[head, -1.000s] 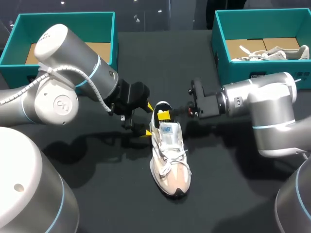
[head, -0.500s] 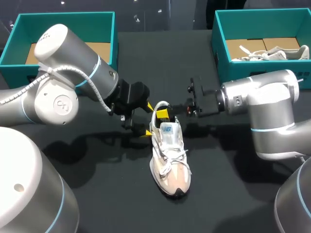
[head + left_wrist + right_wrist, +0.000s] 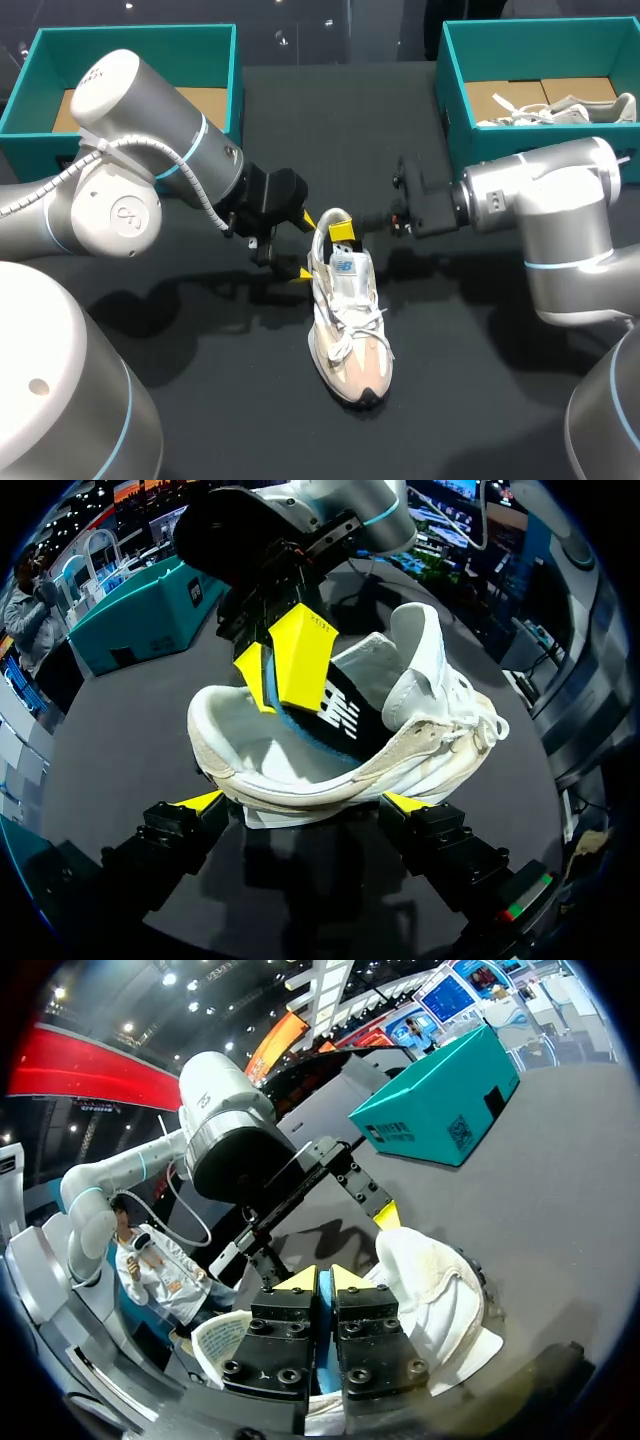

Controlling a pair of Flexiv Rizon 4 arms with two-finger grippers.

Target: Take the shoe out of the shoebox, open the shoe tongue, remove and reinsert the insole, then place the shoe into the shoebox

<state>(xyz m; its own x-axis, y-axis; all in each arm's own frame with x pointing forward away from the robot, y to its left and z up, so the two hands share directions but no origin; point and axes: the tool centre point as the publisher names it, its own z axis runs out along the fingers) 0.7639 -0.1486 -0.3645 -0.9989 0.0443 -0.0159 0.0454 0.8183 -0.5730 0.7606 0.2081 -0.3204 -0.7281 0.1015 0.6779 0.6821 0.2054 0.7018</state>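
Head view: white sneaker (image 3: 345,320) stands upright on the dark surface (image 3: 480,380), midway between the arms, toe toward the near edge. Left jaws at the heel's left flank, right jaws over the heel opening.

Left wrist view: left jaws spread wide, both yellow tips (image 3: 200,800) against the sole from two sides, not gripping the sneaker's rear. Right jaws closed on the blue-edged insole (image 3: 335,715), its heel end raised out of the opening.

Right wrist view: right fingertips (image 3: 298,1280) together, a blue strip of insole pinched between them.
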